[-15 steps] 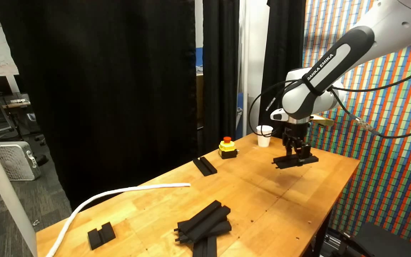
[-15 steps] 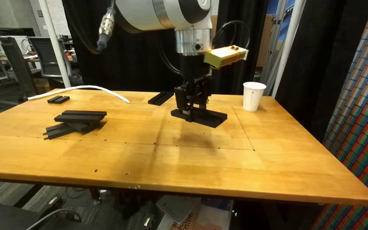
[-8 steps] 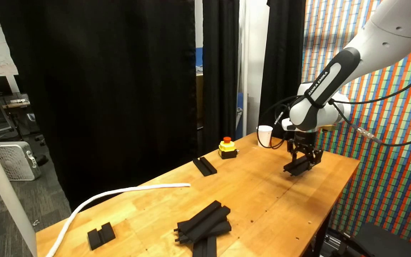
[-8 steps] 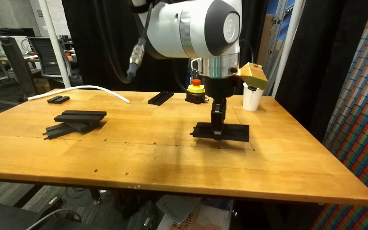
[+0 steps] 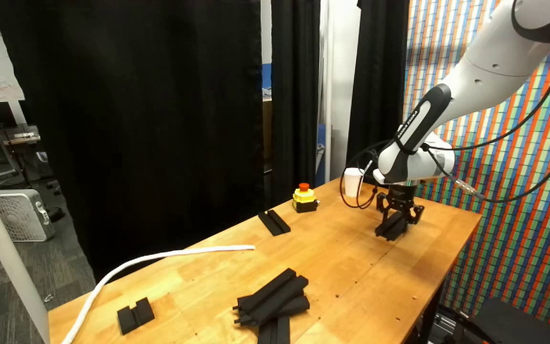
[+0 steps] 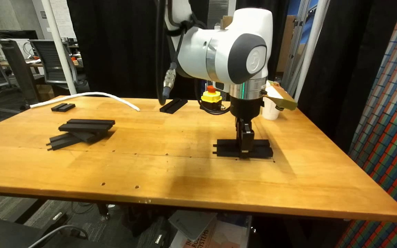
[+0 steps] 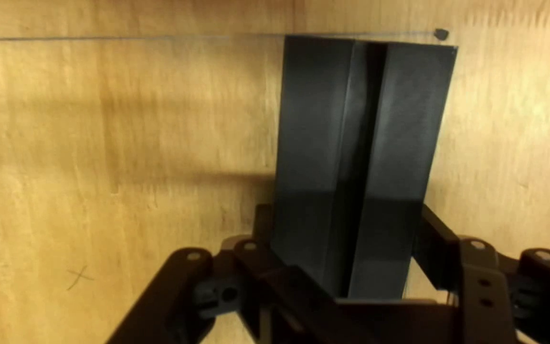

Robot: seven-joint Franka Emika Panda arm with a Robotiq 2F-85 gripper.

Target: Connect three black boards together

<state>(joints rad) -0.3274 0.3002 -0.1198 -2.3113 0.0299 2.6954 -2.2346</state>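
In the claw [image 7: 344, 228] sits a flat black board [image 7: 313, 119], grooved lengthwise.

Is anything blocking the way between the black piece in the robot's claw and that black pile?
Nothing visible: both exterior views show only tabletop between the board in the gripper and the stacked black boards.

The arm [image 5: 487, 79] is white with round recesses [image 5: 496, 66]. Well above the pincer [image 7: 345, 224], a black sleeve [image 5: 439, 97] carries white letters [image 5: 408, 125], "EMIKA" legible, and a black strap [image 5: 405, 147]. Nearer the pincer sit a dark grey cover [image 6: 238, 53] with a pale round cap [image 6: 256, 59], then a silver collar [image 6: 250, 90] streaked green. A tan-and-green box [image 6: 281, 98] sits just above the pincer. Black cables [image 6: 161, 69], one with a silver connector [image 6: 169, 79], loop beside and above it. The pincer is black, its links [image 7: 485, 310] dotted with pale screws [image 7: 478, 244].
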